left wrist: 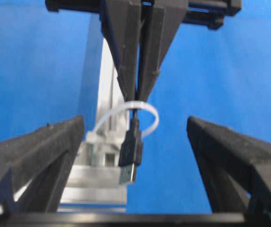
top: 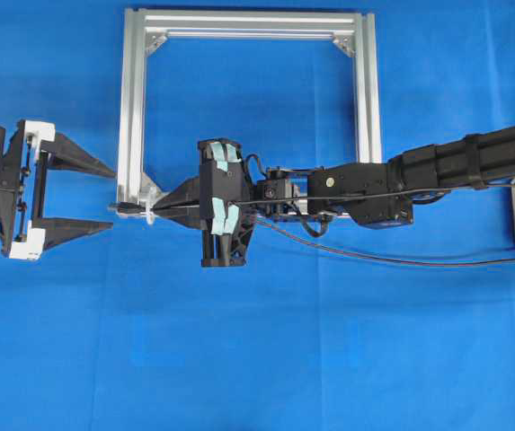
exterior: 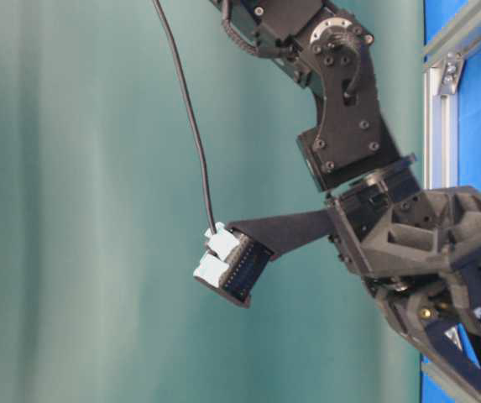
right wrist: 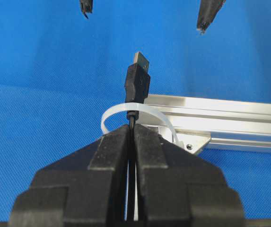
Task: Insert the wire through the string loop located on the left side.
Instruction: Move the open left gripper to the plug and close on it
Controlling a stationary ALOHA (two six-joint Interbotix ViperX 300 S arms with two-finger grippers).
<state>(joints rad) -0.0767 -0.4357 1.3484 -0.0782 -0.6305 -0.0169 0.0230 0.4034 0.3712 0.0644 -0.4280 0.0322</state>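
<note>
My right gripper has its jaws clamped on the wire just behind the plug, which pokes through the string loop at the frame corner. The wire looks light and limp, the plug rigid, so my open left gripper should take the plug body.

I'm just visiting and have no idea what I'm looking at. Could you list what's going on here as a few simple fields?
Surface: blue table cover
Frame: silver aluminium frame
Right gripper: shut on the wire
Wire plug: already past the string loop, cable inside it
Left gripper: open, facing the plug, not touching it
</note>
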